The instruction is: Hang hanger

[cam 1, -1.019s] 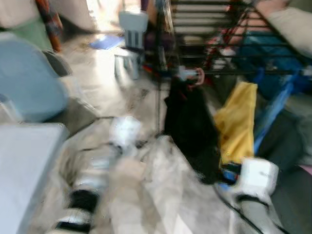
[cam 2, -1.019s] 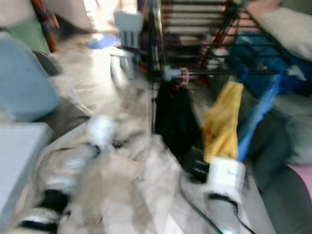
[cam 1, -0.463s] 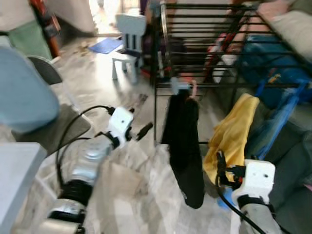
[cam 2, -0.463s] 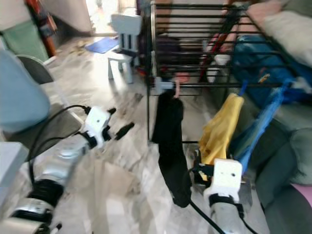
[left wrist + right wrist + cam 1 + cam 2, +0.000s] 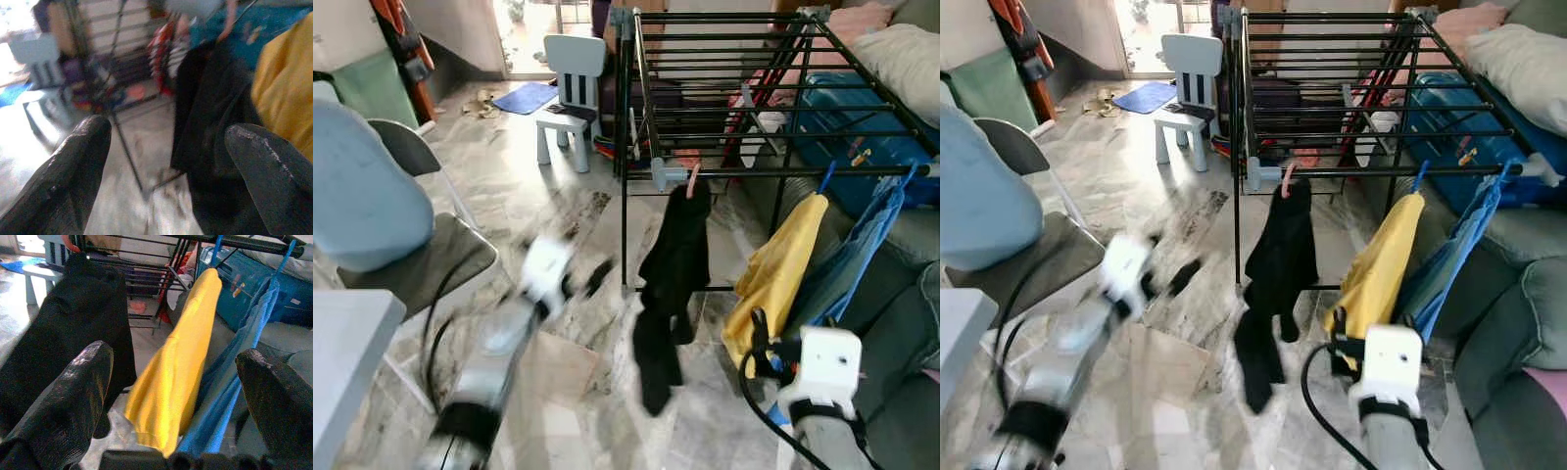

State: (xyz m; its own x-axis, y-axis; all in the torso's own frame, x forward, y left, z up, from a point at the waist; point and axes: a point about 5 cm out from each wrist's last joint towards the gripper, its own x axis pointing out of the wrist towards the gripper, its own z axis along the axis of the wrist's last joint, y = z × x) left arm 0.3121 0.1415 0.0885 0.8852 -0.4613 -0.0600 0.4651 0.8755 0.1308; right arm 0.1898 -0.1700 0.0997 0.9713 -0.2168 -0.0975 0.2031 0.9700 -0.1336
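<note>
Hanging hanger (image 5: 693, 180), seemingly well beyond left end effector (image 5: 597, 275).

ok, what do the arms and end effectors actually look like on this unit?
Both arms are silver metal with a black band near the base, a white boxy wrist housing and a loose black cable. The left end effector and right end effector each have two long black fingers with a fine textured surface, rounded at the tips.

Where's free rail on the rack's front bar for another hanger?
Free: the black metal drying rack's front bar between the black garment and the yellow garment. Crowded: the right end, where the yellow one and the blue garment hang close together.
</note>
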